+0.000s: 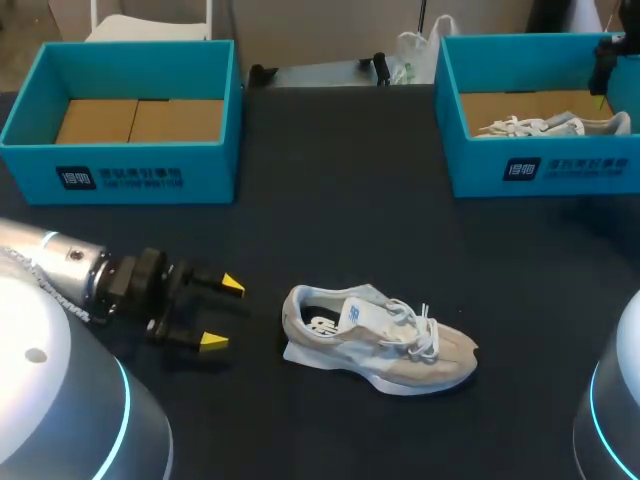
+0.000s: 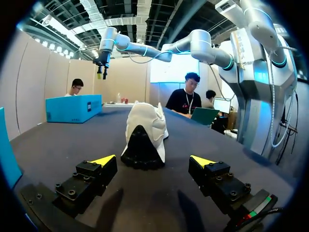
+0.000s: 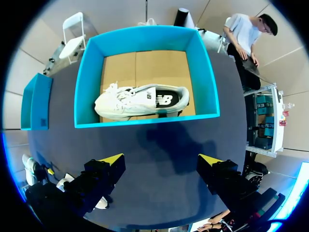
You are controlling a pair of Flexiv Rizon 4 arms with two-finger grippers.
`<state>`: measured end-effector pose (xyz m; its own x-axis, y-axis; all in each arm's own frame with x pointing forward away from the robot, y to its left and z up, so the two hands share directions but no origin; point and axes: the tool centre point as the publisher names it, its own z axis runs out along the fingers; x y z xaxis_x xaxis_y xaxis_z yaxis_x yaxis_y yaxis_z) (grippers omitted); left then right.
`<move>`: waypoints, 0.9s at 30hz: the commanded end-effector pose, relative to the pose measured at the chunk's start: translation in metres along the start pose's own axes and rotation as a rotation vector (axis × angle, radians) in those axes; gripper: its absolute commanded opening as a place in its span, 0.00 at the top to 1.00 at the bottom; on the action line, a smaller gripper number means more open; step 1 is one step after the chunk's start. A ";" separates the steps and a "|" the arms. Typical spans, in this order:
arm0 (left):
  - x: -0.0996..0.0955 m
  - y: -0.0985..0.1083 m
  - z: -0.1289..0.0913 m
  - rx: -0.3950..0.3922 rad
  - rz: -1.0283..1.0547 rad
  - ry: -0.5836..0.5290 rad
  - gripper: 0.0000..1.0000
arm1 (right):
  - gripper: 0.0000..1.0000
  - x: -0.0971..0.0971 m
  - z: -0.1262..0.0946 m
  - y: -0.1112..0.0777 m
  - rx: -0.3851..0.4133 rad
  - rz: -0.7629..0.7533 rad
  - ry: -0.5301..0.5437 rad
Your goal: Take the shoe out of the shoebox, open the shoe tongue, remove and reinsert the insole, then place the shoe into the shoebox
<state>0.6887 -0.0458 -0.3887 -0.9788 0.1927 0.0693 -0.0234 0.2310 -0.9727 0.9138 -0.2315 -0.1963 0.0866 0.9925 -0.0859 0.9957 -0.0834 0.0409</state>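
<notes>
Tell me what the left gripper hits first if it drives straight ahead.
Probably the shoe, heel first: it lies straight ahead of the open left gripper, not yet touching.

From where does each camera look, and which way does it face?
Head view: above and behind, looking down on the table; the open left gripper shows beside the loose shoe.
Left wrist view: low over the table, facing that shoe's heel; the left gripper shows, open.
Right wrist view: high, looking down into the right shoebox at the boxed shoe; the open right gripper shows.
Shared: head and left wrist both show the loose shoe.
</notes>
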 end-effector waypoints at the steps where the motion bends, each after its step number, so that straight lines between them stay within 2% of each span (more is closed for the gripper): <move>1: -0.016 0.004 0.016 0.015 -0.006 0.036 0.00 | 0.00 0.000 0.000 -0.001 -0.002 0.001 0.000; 5: -0.023 0.005 0.027 0.033 -0.017 0.057 0.00 | 0.00 0.000 0.000 -0.001 -0.002 0.001 0.000; 12: -0.026 0.006 0.046 0.006 -0.006 0.074 0.00 | 0.00 0.000 0.000 -0.001 -0.002 0.001 0.000; 27: -0.029 0.003 0.069 0.015 0.001 0.086 0.00 | 0.00 0.000 0.000 -0.001 -0.002 0.001 0.000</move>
<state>0.7026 -0.1129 -0.4052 -0.9586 0.2714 0.0860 -0.0253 0.2196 -0.9753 0.9138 -0.2314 -0.1963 0.0866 0.9925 -0.0859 0.9957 -0.0833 0.0408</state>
